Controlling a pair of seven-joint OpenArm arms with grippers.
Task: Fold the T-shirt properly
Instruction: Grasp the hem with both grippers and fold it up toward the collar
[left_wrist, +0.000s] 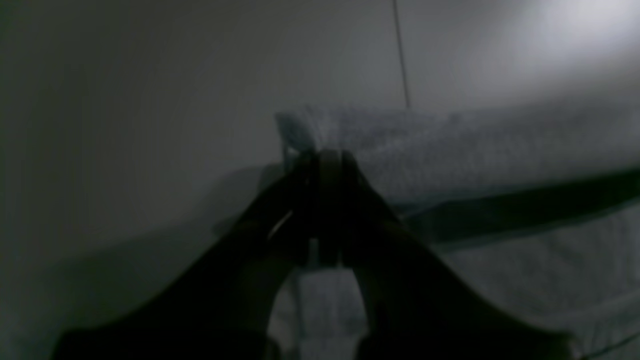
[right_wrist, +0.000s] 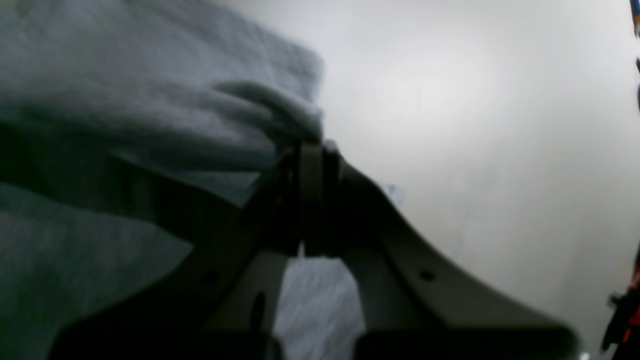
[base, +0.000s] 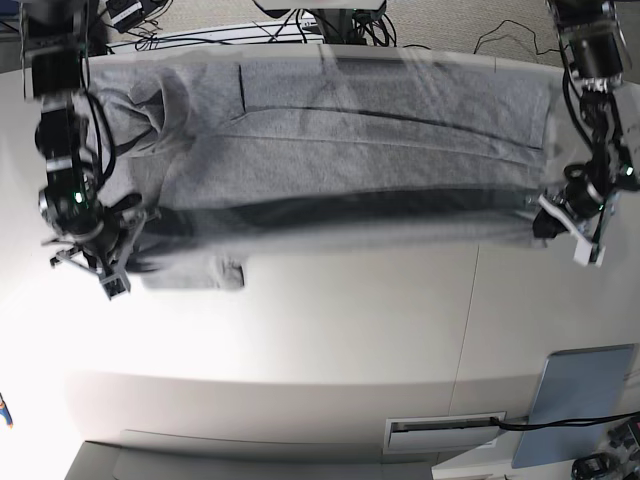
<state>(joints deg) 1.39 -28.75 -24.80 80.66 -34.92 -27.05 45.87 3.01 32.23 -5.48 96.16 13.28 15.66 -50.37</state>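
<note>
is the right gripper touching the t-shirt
Touching. In the right wrist view the right gripper has its jaws shut on a bunched edge of the T-shirt, grey fabric emerging right at the tips.

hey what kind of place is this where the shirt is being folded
Probably a robotics lab or test bench: two robot arms work a grey T-shirt on a white table, with loose cables on the floor behind and a grey-blue panel nearby.

place: robot lab; evidence: white bench, floor cables
</note>
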